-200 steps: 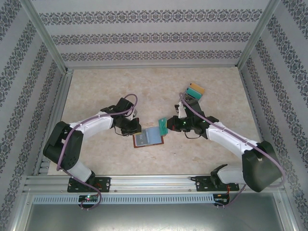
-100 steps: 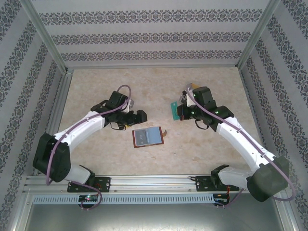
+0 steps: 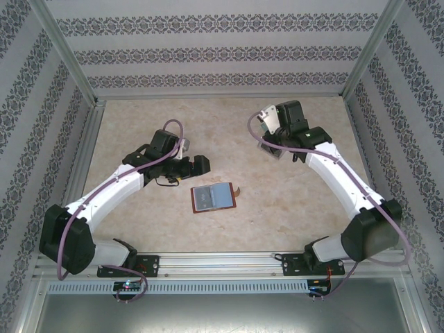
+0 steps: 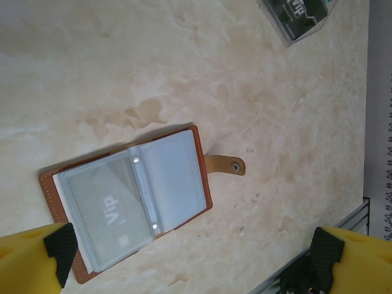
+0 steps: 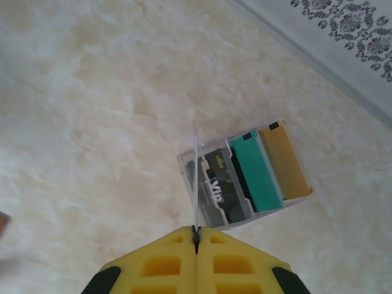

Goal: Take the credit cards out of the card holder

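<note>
The card holder [image 4: 131, 202] lies open on the surface [image 4: 122, 73] with 1 Vip card [image 4: 107, 208] inside. The left tool [image 4: 191, 256] hangs spread above it. The right tool [image 5: 196, 236] pinches 1 thin card [image 5: 195, 171] above the clear box [image 5: 185, 165]. The cards look light, stiff and slippery, so an exposed edge seems the best hold.

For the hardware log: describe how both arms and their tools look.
The left arm and right arm have white shells with black joints, and a purple cable loops along each. The left tool and right tool have yellow fingers with black pads.
</note>
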Controlling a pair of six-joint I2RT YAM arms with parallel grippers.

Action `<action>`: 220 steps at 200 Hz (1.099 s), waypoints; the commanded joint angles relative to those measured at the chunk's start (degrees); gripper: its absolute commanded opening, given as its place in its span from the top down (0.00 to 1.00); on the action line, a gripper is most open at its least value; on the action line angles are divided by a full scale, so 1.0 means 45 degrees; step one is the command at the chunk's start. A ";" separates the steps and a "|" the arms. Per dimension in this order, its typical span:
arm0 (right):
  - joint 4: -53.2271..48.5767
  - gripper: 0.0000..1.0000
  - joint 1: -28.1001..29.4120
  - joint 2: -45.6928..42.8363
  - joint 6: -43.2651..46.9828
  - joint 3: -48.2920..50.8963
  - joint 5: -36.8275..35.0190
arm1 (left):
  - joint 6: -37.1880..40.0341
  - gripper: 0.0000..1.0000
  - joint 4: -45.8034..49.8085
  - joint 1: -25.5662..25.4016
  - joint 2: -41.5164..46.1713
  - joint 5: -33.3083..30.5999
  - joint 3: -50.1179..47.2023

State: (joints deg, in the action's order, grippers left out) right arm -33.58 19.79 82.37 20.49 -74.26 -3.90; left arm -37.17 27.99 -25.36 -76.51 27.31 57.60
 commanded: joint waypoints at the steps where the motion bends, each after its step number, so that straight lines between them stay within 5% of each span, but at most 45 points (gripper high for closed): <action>1: 0.0252 1.00 -0.0355 0.0711 0.2284 -0.0536 -0.0076 | 0.0389 0.00 0.0128 0.0139 0.0448 -0.0115 -0.0190; 64: 0.0348 1.00 -0.1175 0.3203 0.4431 -0.1868 0.0067 | 0.0388 0.00 0.0323 0.0144 0.0525 -0.0055 -0.0337; 220: 0.0535 1.00 -0.2449 0.6216 0.4421 -0.2692 0.0493 | 0.0271 0.00 0.0070 0.0130 0.0426 -0.0337 -0.0697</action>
State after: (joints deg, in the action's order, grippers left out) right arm -32.27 9.56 108.60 39.44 -85.01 -2.70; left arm -36.58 28.05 -25.36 -75.24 26.65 54.85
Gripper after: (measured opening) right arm 0.063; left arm 0.994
